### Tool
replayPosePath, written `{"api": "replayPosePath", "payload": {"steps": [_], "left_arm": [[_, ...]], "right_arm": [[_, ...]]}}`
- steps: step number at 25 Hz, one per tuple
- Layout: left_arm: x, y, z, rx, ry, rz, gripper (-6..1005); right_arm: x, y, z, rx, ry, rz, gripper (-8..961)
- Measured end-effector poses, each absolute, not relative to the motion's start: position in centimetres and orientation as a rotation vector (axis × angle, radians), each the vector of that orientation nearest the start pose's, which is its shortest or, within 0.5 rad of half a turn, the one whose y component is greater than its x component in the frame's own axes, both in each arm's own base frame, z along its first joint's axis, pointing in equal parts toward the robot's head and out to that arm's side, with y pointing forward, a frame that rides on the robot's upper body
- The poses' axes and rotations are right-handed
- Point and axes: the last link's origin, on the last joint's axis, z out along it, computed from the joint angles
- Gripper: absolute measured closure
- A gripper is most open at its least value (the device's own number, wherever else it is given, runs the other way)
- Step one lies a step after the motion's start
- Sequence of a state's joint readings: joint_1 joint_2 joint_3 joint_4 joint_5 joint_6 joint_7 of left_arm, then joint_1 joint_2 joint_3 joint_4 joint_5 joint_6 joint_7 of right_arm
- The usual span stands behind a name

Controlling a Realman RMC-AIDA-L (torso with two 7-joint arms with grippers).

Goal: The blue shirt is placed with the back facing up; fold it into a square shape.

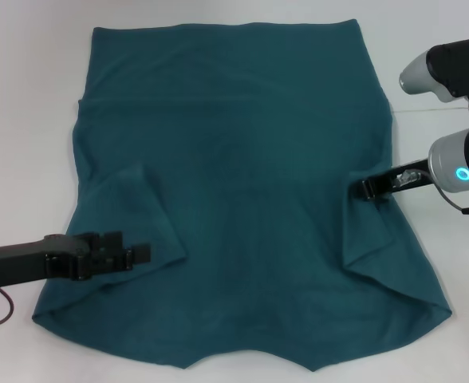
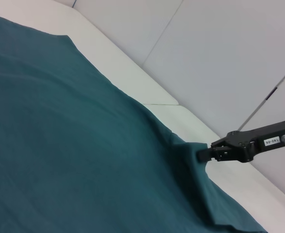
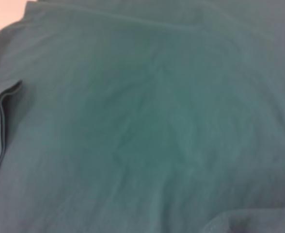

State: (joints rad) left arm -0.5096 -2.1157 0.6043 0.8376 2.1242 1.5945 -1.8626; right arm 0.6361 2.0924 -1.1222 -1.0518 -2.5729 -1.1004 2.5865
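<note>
- The shirt [image 1: 242, 191] lies spread flat on the white worktop [image 1: 27, 120], filling most of the head view; its nearest edge, cut with a shallow curved notch at the middle, faces the robot.
- Both sleeves are folded inward onto the body of the cloth: one flap on the left, one on the right, each making a slanted crease.
- The left claw [image 1: 143, 254] reaches in from the near left and sits low over the folded left sleeve, its tip short of the flap's inner edge. I cannot tell whether it is wide or narrow, but it is not holding cloth.
- The right claw [image 1: 368, 187] comes in from the right, farther back, its tip at the upper corner of the right flap. In the left wrist view that claw [image 2: 201, 154] appears to be pinching a raised pucker of the shirt [image 2: 74, 155].
- The right wrist view shows only shirt [image 3: 147, 126] cloth, with a hemmed edge to one side.
- Farthest from the robot, the shirt's straight edge lies flat.
</note>
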Motion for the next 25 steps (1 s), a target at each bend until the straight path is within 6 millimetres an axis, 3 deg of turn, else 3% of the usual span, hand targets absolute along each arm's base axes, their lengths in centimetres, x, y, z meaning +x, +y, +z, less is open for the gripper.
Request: {"api": "replayPosePath", "payload": {"steps": [7,9,14,17,22,25], "left_arm": [[-26.7,32.9,2.0,-2.577,-1.181,-0.677,152],[-26.7,32.9,2.0,-2.577,-1.182,-0.677,152],[-26.7,32.9,2.0,-2.575,-1.181,-0.676,151],[-26.7,32.9,2.0,-2.576,-1.180,-0.676,151],[-26.8,32.8,2.2,-2.572,-1.177,-0.677,151],[-26.8,32.8,2.2,-2.570,-1.177,-0.682,152]], "right_arm": [[23.2,41.5,0.4,-2.225,1.199,-0.050,917],[23.1,41.4,0.2,-2.237,1.200,-0.039,692],[23.0,41.5,0.1,-2.256,1.179,-0.027,447],[23.1,41.5,1.0,-2.247,1.158,-0.062,433],[23.8,40.8,4.5,-2.193,1.101,-0.173,409],[24.1,40.6,5.0,-2.177,1.089,-0.200,395]]}}
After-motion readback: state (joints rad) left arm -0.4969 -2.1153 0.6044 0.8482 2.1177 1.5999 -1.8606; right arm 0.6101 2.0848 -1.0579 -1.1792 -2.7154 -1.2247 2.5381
